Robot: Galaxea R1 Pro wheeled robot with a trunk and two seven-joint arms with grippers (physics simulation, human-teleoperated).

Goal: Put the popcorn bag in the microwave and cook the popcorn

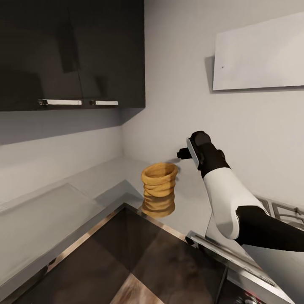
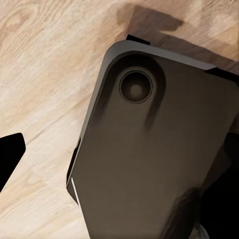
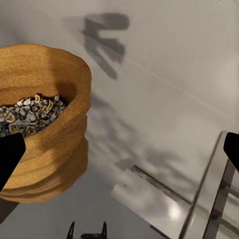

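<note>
The popcorn bag (image 1: pixel 159 190) stands upright on the grey countertop (image 1: pixel 105 177) near the inner corner, a tan sack with a rolled rim. In the right wrist view the popcorn bag (image 3: pixel 45 124) holds grey and yellow kernels. My right gripper (image 1: pixel 182 153) hovers just right of the bag's rim and slightly above it. There my right gripper (image 3: pixel 119 159) is open, its fingers wide apart, the bag beside one fingertip (image 3: pixel 10 157) and not between them. My left gripper (image 2: pixel 119 159) hangs open over the wooden floor. The microwave is out of view.
Dark wall cabinets (image 1: pixel 71 55) hang above the counter's left run. A white panel (image 1: pixel 257 55) is on the right wall. The gas hob's grate (image 1: pixel 283 211) lies right of my arm. My dark base (image 2: pixel 159 149) sits under the left gripper.
</note>
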